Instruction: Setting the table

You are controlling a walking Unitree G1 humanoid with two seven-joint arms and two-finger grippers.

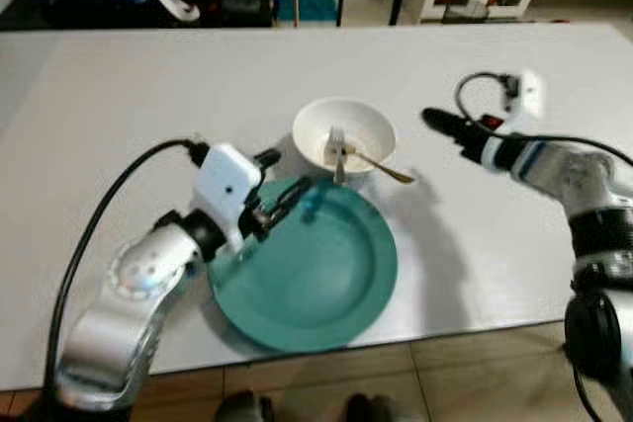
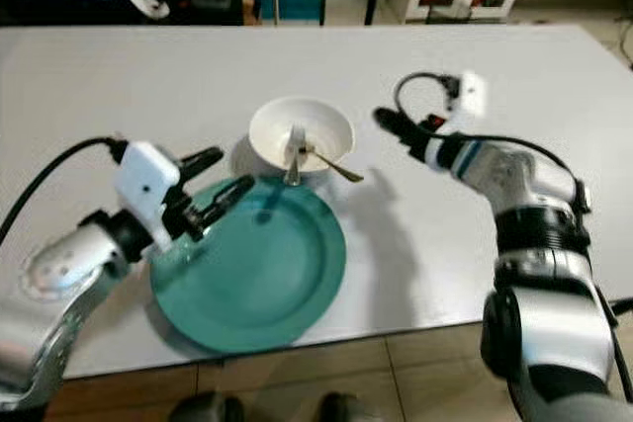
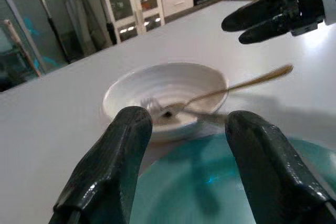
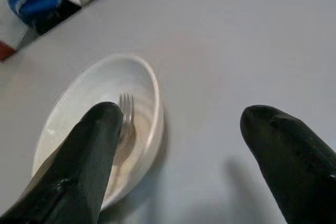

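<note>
A white table [image 1: 119,96] carries a teal plate [image 1: 316,284] near its front edge, a white bowl [image 1: 361,126] just behind.

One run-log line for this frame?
left tool open over teal plate | right tool open beside white bowl | fork, spoon in bowl

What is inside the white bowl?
In the white bowl lie a fork and a gold spoon whose handle sticks out over the rim. Whether food lies beneath them cannot be seen.
</note>
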